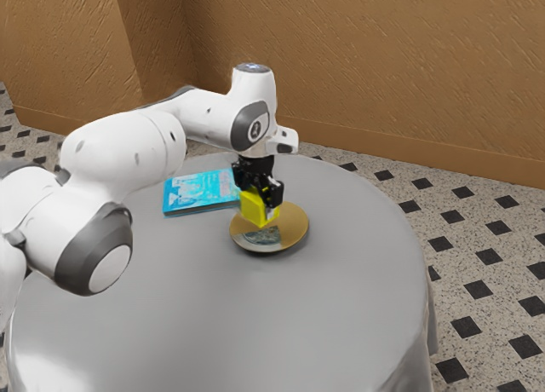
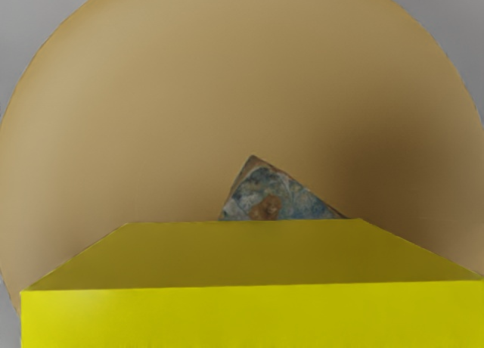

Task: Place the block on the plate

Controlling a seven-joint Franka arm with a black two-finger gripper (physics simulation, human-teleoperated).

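From the exterior view's left, the white arm (image 1: 123, 153) reaches over the grey table (image 1: 187, 298). Next comes a blue book (image 1: 200, 193) lying flat, its right end close behind the gripper (image 1: 261, 205) as the exterior view shows it. The gripper points down and is closed on the yellow block (image 1: 255, 208), its fingers parted only as far as the block between them requires. One finger lies along the block's side toward the exterior view's right; the other is largely hidden.

The block sits at the fingertips, slightly tilted in that view, its lower part reaching below them. It is over the round, tan plate (image 1: 295, 227); whether its underside touches anything there, I cannot tell. In the wrist view the plate spreads around and beyond the block, and a blue-and-brown patterned piece (image 2: 265, 197) appears within the plate's outline, partly hidden by the block.
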